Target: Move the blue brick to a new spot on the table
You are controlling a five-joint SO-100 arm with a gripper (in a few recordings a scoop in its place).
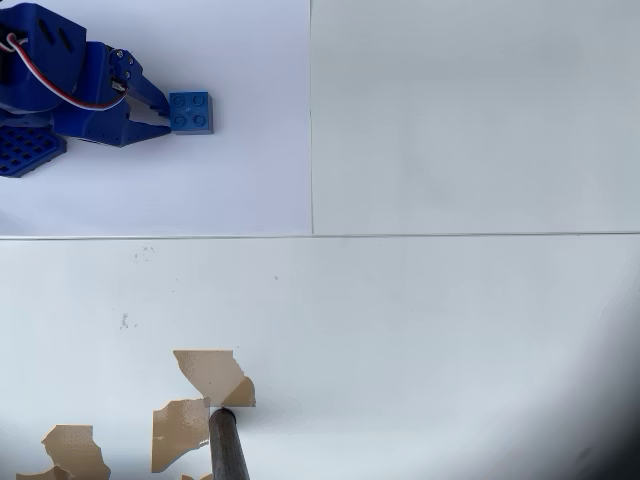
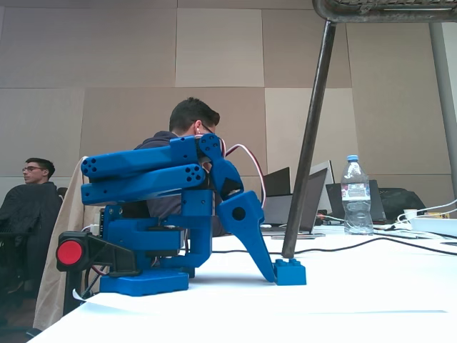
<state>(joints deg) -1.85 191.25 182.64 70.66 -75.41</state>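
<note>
Table [image 1: 450, 330]: white, torn brown patches near the bottom edge in the overhead view, paler sheet [image 1: 230, 190] top left. Arm [image 2: 164, 214] folded low, upper links nearly horizontal, wrist angled steeply down to the tabletop. Gripper [image 1: 160, 116] at sheet's upper left, fingers slightly parted, tips touching the brick's left side, not closed around it. Brick [image 1: 190, 112] sits flat on the sheet, studs up.

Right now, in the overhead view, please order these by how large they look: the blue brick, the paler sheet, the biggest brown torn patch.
1. Paler sheet, by far the largest.
2. Biggest brown torn patch.
3. Blue brick, the smallest, though not much smaller than the patch.
</note>
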